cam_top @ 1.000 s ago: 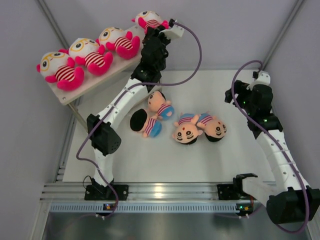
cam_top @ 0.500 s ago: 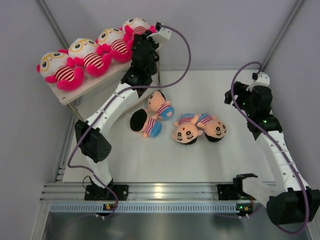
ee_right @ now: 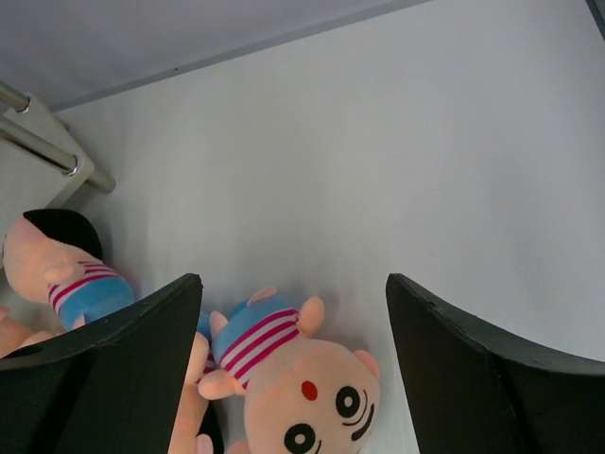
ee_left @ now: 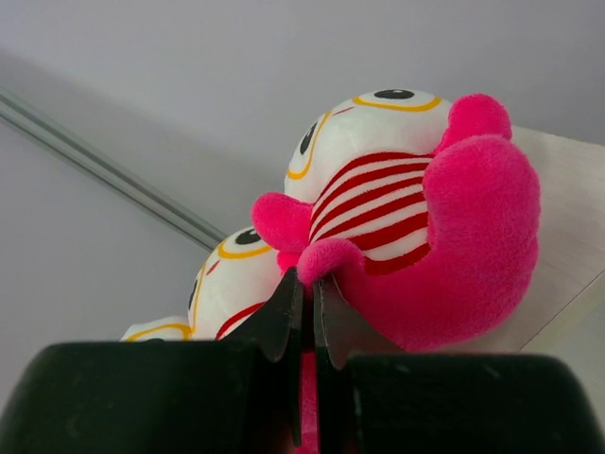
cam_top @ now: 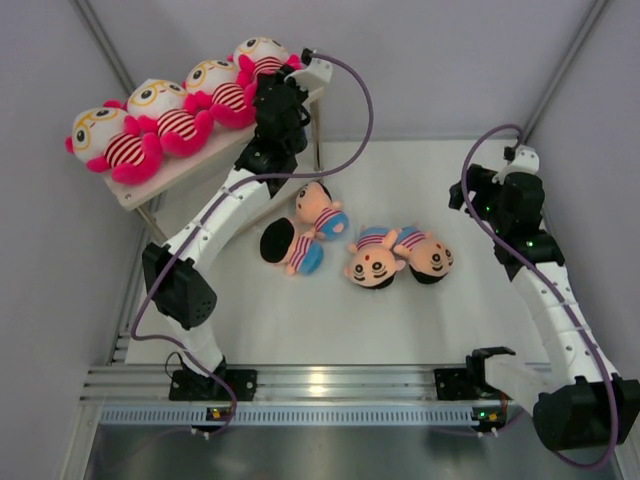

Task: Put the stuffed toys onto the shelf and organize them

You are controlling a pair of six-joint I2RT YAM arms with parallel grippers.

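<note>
Four white-headed, pink-limbed stuffed toys lie in a row on the shelf's (cam_top: 185,168) top board, at upper left. My left gripper (cam_top: 264,82) is shut on a pink limb of the rightmost one (cam_top: 256,52). In the left wrist view the closed gripper (ee_left: 307,282) pinches that toy's (ee_left: 416,208) limb, and a neighbouring toy (ee_left: 232,284) lies behind it. Four peach-faced toys lie on the table: two (cam_top: 322,208) (cam_top: 288,245) near the middle and two (cam_top: 372,262) (cam_top: 430,255) to their right. My right gripper (cam_top: 470,195) hangs open above the table; the right wrist view shows one peach toy (ee_right: 298,383) under that gripper (ee_right: 293,284).
The shelf's cream board (ee_left: 567,236) ends just right of the held toy. A thin metal shelf leg (ee_right: 47,147) stands at the left of the right wrist view, with another peach toy (ee_right: 66,270) beside it. Grey walls enclose the white table (cam_top: 440,330).
My left arm has swung left, carrying the fourth pink toy from over the shelf's right end up against the other three. The row of pink toys has shifted left. The right arm has not moved.
</note>
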